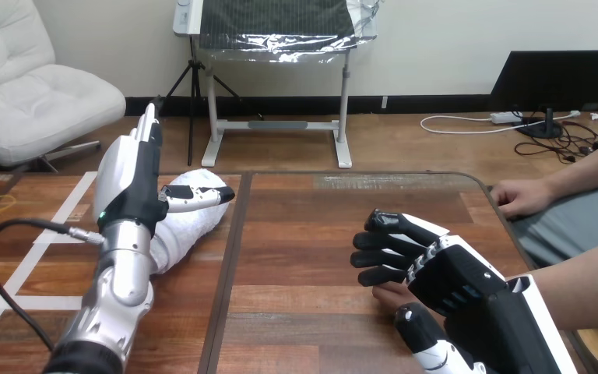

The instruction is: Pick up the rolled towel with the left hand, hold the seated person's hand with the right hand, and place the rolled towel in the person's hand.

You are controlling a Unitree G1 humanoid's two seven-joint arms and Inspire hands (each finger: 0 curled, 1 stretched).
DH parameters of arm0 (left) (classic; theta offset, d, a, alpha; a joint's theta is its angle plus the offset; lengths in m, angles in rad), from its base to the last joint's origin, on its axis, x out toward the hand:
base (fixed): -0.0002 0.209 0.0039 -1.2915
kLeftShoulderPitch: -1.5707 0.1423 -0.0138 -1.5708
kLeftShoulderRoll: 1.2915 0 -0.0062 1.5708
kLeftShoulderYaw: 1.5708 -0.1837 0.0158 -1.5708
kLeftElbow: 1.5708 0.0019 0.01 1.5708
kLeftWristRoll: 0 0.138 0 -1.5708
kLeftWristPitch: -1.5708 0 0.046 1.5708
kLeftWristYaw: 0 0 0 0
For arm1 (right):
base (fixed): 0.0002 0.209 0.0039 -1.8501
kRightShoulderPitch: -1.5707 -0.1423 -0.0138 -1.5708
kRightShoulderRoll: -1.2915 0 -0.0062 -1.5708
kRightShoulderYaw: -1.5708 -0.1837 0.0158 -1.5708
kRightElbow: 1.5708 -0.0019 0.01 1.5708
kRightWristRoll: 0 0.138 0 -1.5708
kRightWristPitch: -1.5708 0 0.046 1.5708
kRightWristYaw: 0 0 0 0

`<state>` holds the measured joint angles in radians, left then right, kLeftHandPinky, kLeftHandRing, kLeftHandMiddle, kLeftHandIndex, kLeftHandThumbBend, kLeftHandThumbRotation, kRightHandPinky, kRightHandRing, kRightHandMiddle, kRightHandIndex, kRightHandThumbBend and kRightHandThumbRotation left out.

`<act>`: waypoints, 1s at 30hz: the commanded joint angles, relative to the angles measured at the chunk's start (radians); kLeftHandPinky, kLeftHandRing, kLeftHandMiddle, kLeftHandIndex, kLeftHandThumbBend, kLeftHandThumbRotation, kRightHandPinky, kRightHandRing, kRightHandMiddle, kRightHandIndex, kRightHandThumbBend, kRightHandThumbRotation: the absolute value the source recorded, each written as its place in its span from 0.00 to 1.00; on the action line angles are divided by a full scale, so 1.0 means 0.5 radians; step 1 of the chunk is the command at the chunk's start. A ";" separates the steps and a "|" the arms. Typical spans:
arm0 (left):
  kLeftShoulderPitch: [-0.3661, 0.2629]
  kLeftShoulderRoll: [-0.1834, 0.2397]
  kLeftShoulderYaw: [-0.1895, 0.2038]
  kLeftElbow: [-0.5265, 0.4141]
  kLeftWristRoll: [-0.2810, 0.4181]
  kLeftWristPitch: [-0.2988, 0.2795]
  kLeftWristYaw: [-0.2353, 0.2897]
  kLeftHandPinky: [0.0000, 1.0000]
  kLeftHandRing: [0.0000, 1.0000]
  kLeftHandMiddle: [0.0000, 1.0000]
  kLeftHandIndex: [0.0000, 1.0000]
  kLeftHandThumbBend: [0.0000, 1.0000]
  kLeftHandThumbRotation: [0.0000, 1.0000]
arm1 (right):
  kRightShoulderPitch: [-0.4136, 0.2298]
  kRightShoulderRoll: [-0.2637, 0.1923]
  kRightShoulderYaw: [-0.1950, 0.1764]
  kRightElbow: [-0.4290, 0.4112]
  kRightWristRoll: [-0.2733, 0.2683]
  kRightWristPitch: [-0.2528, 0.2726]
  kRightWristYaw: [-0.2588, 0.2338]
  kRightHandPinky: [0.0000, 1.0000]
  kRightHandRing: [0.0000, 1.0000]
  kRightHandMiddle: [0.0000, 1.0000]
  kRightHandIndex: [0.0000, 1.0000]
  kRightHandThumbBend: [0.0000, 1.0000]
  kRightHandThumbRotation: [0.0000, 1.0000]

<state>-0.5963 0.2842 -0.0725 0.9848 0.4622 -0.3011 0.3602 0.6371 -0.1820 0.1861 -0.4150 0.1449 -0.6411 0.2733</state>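
Rolled towel [198, 222]: white, judged soft, light and squashable, best taken round its thicker middle, is seen lying on the table [304, 234] under the left hand [134, 181], whose grasp cannot be told; right hand [444, 276] is open above the person's hand [389, 294].

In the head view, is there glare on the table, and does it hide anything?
Head view: a pale sheen lies on the table at its far edge only; the rolled towel is bright white yet its outline is clear beside the left robot hand; the right robot hand, not glare, covers the person's hand.
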 commanded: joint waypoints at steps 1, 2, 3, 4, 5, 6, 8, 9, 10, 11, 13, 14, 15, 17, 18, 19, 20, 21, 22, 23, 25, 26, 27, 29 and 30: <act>-0.230 0.058 -0.061 0.099 0.052 0.017 0.106 0.99 1.00 1.00 0.99 0.92 0.22 | -0.094 0.014 -0.005 -0.052 0.002 -0.023 -0.003 0.63 0.70 0.74 0.77 0.50 0.53; -0.237 0.058 -0.064 0.112 0.054 0.018 0.113 1.00 1.00 1.00 0.99 0.93 0.23 | -0.094 0.014 -0.005 -0.053 0.002 -0.021 -0.004 0.63 0.70 0.74 0.77 0.51 0.53; -0.250 0.056 -0.066 0.130 0.055 0.030 0.118 1.00 1.00 1.00 0.99 0.93 0.23 | -0.093 0.013 -0.006 -0.056 0.002 -0.017 -0.004 0.63 0.70 0.74 0.77 0.51 0.53; -0.259 0.056 -0.068 0.143 0.055 0.038 0.121 1.00 1.00 1.00 0.99 0.93 0.23 | -0.093 0.012 -0.007 -0.058 0.002 -0.014 -0.005 0.63 0.70 0.74 0.77 0.51 0.53; -0.266 0.055 -0.071 0.154 0.055 0.042 0.125 1.00 1.00 1.00 0.99 0.93 0.24 | -0.093 0.012 -0.007 -0.059 0.002 -0.012 -0.005 0.62 0.70 0.74 0.77 0.51 0.53; -0.278 0.054 -0.074 0.171 0.055 0.057 0.124 1.00 1.00 1.00 1.00 0.93 0.24 | -0.093 0.011 -0.008 -0.061 0.003 -0.010 -0.005 0.62 0.70 0.74 0.77 0.52 0.53; -0.292 0.054 -0.081 0.192 0.052 0.071 0.126 1.00 1.00 1.00 1.00 0.92 0.25 | -0.093 0.010 -0.009 -0.061 0.003 -0.008 -0.005 0.62 0.70 0.74 0.77 0.52 0.53; -0.302 0.054 -0.086 0.206 0.050 0.083 0.124 1.00 1.00 1.00 1.00 0.92 0.26 | -0.093 0.010 -0.009 -0.062 0.004 -0.007 -0.005 0.62 0.70 0.74 0.77 0.52 0.54; -0.309 0.054 -0.090 0.216 0.047 0.090 0.124 1.00 1.00 1.00 1.00 0.92 0.27 | -0.093 0.011 -0.009 -0.063 0.005 -0.007 -0.005 0.62 0.70 0.74 0.77 0.53 0.54; -0.314 0.054 -0.093 0.224 0.045 0.094 0.124 1.00 1.00 1.00 1.00 0.92 0.27 | -0.093 0.011 -0.008 -0.063 0.006 -0.006 -0.006 0.62 0.70 0.74 0.77 0.53 0.54; -0.325 0.052 -0.099 0.230 0.044 0.118 0.122 1.00 1.00 1.00 1.00 0.92 0.28 | -0.094 0.008 -0.007 -0.063 0.013 -0.003 -0.002 0.62 0.70 0.74 0.77 0.53 0.54; -0.329 0.052 -0.101 0.232 0.044 0.124 0.122 1.00 1.00 1.00 1.00 0.92 0.28 | -0.095 0.007 -0.007 -0.063 0.015 -0.002 -0.001 0.62 0.70 0.74 0.77 0.53 0.54; -0.333 0.050 -0.103 0.232 0.043 0.138 0.119 1.00 1.00 1.00 1.00 0.92 0.28 | -0.096 0.004 -0.007 -0.064 0.019 0.000 0.001 0.62 0.70 0.74 0.77 0.53 0.54; -0.340 0.048 -0.105 0.235 0.040 0.152 0.117 1.00 1.00 1.00 1.00 0.92 0.29 | -0.098 0.001 -0.007 -0.064 0.023 0.002 0.004 0.62 0.70 0.74 0.77 0.53 0.54; -0.347 0.047 -0.109 0.246 0.042 0.165 0.116 1.00 1.00 1.00 1.00 0.93 0.29 | -0.098 0.001 -0.007 -0.064 0.022 0.002 0.004 0.62 0.70 0.74 0.77 0.53 0.54; -0.352 0.047 -0.112 0.255 0.044 0.173 0.116 1.00 1.00 1.00 1.00 0.93 0.30 | -0.098 0.002 -0.007 -0.064 0.021 0.002 0.003 0.62 0.70 0.74 0.77 0.53 0.54; -0.356 0.047 -0.114 0.261 0.045 0.179 0.116 1.00 1.00 1.00 1.00 0.93 0.30 | -0.099 0.002 -0.008 -0.063 0.021 0.002 0.002 0.62 0.70 0.74 0.77 0.53 0.54; -0.363 0.047 -0.120 0.272 0.048 0.195 0.113 1.00 1.00 1.00 1.00 0.93 0.31 | -0.099 0.004 -0.008 -0.063 0.017 0.002 0.001 0.62 0.70 0.74 0.77 0.53 0.54; -0.368 0.047 -0.124 0.279 0.050 0.205 0.111 1.00 1.00 1.00 1.00 0.94 0.31 | -0.099 0.005 -0.009 -0.063 0.015 0.001 -0.001 0.62 0.70 0.74 0.77 0.53 0.54; -0.371 0.047 -0.127 0.284 0.051 0.212 0.110 1.00 1.00 1.00 1.00 0.94 0.32 | -0.099 0.005 -0.009 -0.062 0.014 0.001 -0.001 0.62 0.70 0.74 0.77 0.53 0.54; -0.381 0.046 -0.137 0.295 0.055 0.236 0.107 1.00 1.00 1.00 1.00 0.95 0.33 | -0.100 0.007 -0.011 -0.063 0.007 0.001 -0.004 0.62 0.70 0.74 0.77 0.53 0.54; -0.384 0.046 -0.141 0.297 0.055 0.242 0.107 1.00 1.00 1.00 1.00 0.95 0.33 | -0.100 0.008 -0.011 -0.063 0.005 0.001 -0.005 0.62 0.70 0.74 0.77 0.53 0.54; -0.391 0.045 -0.151 0.306 0.063 0.261 0.110 1.00 1.00 1.00 1.00 0.95 0.34 | -0.101 0.007 -0.010 -0.060 0.007 -0.002 -0.003 0.62 0.70 0.74 0.77 0.53 0.54; -0.399 0.045 -0.164 0.317 0.070 0.282 0.116 1.00 1.00 1.00 1.00 0.96 0.35 | -0.104 0.007 -0.009 -0.056 0.009 -0.005 -0.001 0.62 0.70 0.74 0.77 0.52 0.54; -0.406 0.045 -0.176 0.323 0.077 0.304 0.117 1.00 1.00 1.00 1.00 0.96 0.35 | -0.104 0.006 -0.009 -0.055 0.012 -0.006 0.001 0.62 0.70 0.74 0.77 0.52 0.54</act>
<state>-0.7052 0.2942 -0.1356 1.1346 0.4816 -0.1752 0.4054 0.6360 -0.1830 0.1854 -0.4150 0.1452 -0.6405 0.2736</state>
